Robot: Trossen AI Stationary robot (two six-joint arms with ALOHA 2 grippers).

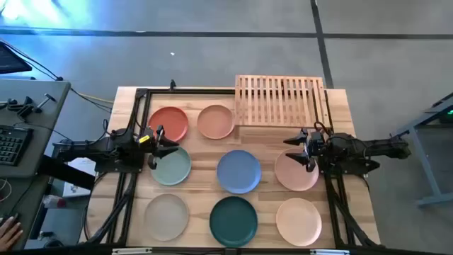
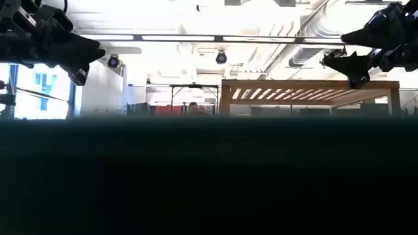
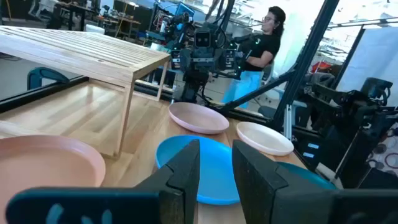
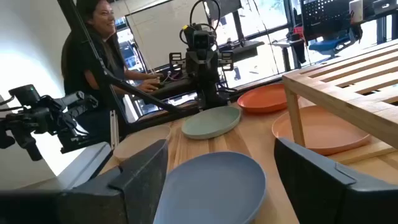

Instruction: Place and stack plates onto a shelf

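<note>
Bamboo slatted shelf (image 1: pixel 279 101) bare; right gripper (image 1: pixel 300 147) wide open, empty, left gripper (image 1: pixel 161 144) narrowly parted, empty; round pink matte plate (image 1: pixel 296 172) could skid if pinched shallow.

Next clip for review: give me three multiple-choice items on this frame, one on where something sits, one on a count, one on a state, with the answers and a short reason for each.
1. Where does the low light bamboo slatted shelf stand?
A. At the table's far edge, on the right arm's side
B. Between the two grippers
C. At the near edge, beside the dark teal plate

2. How many round matte plates lie on the plank-wood table?
A. Six
B. Eight
C. Ten

3. What is on the shelf?
A. One pink plate
B. A stack of two plates
C. Nothing

Answers:
1. A: the high view shows it at the far edge, beyond the right gripper.
2. B: three rows, from the round red-orange plate to the round dark teal plate, count eight.
3. C: its slats show bare, and the left gripper holds no plate either.
</note>
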